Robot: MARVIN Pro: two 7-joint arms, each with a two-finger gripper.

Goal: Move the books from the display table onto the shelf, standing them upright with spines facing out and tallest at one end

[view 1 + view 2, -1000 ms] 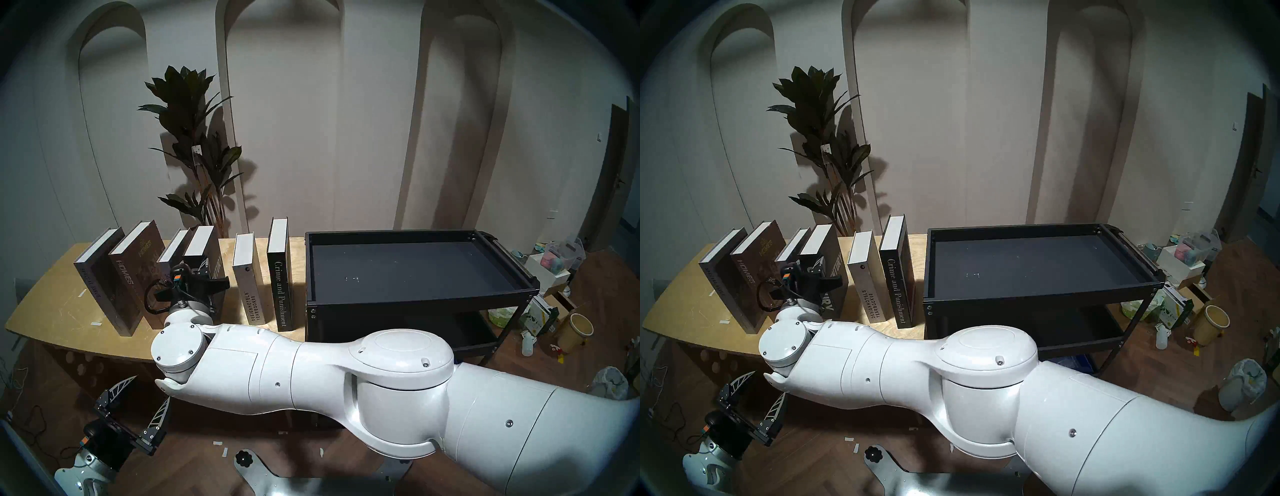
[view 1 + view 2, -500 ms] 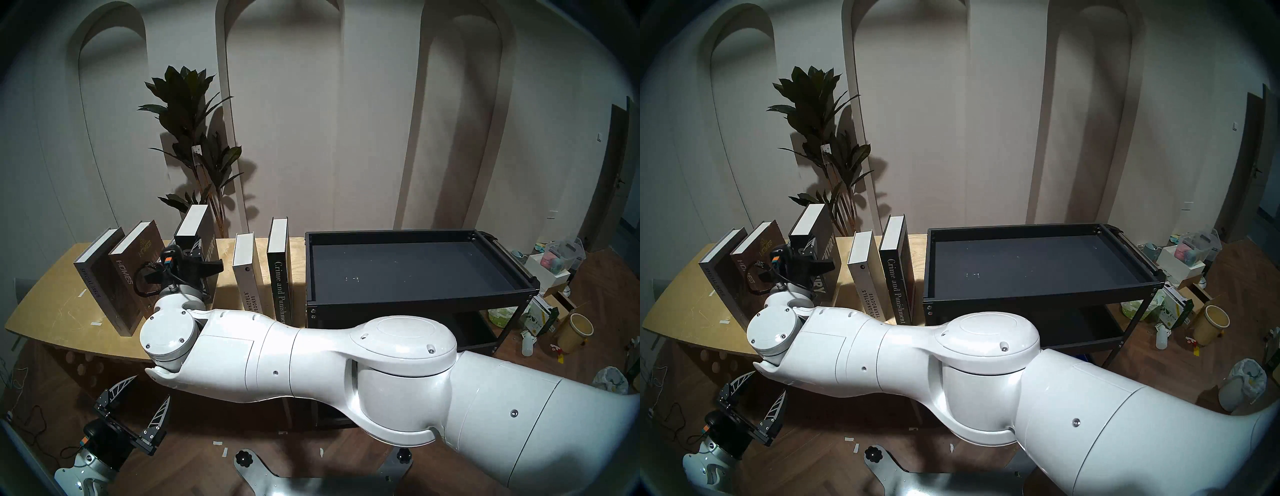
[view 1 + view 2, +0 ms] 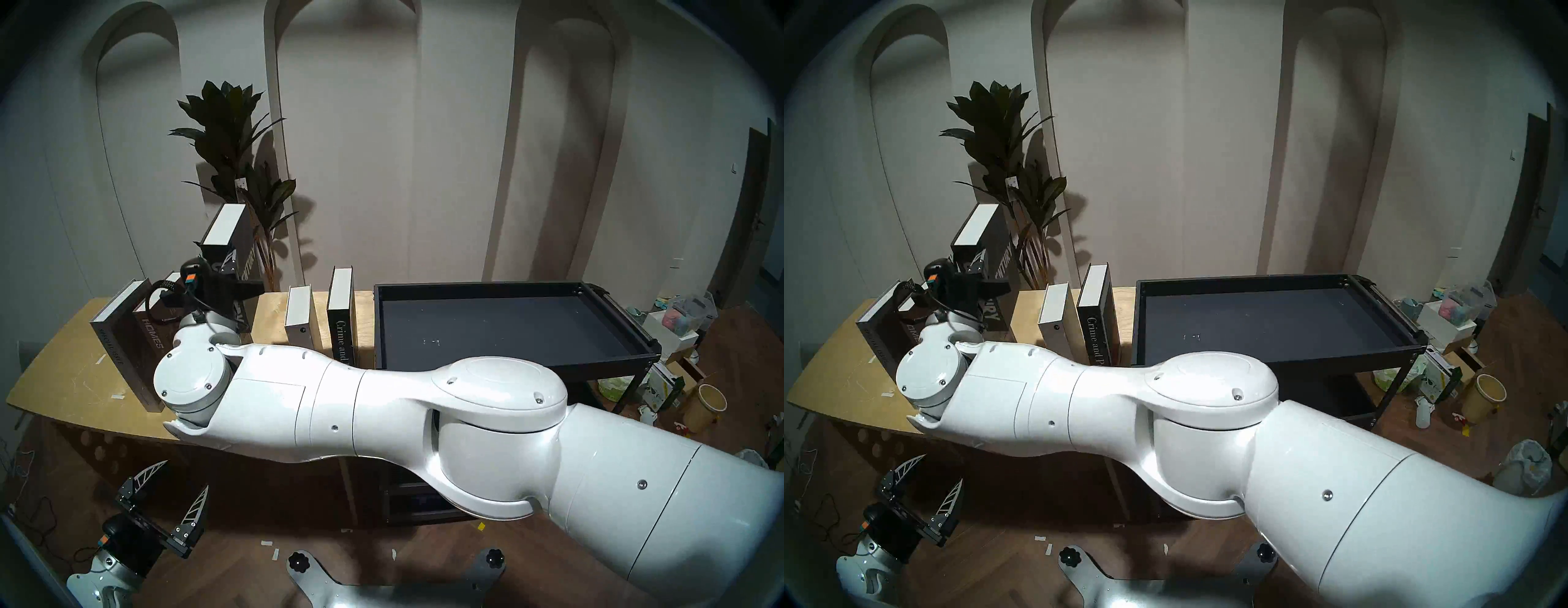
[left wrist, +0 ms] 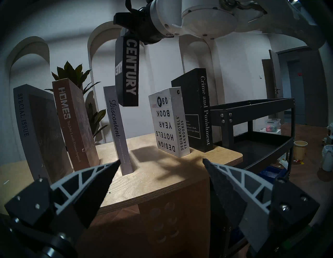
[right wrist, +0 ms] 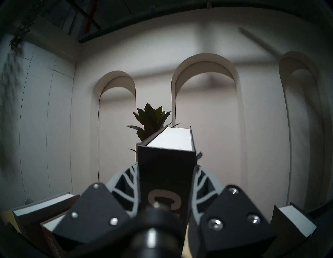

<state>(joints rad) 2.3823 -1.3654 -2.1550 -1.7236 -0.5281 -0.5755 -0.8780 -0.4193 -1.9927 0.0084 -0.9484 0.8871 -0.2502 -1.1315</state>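
Right now the right jaws (image 5: 166, 182) are clenched on the black Century book (image 4: 128, 72), gripping it by its spine near the top – the book hangs upright in the air, clear of the worktop (image 4: 162, 180) and above the row it came out of. Five other books stand on the worktop: the grey Special Issue (image 4: 23, 115) at the far left, then the brown Homes (image 4: 67, 115), the grey Discontent (image 4: 117, 129), the white Design Hotels yearbook (image 4: 167, 122) and the black Crime and Punishment (image 4: 204, 109), which is just beside the black metal shelf (image 3: 509, 373). Its top tray holds no books. Low at the left, off the worktop, the left jaws (image 3: 169, 488) are spread wide and hold nothing – they point toward the worktop's front edge
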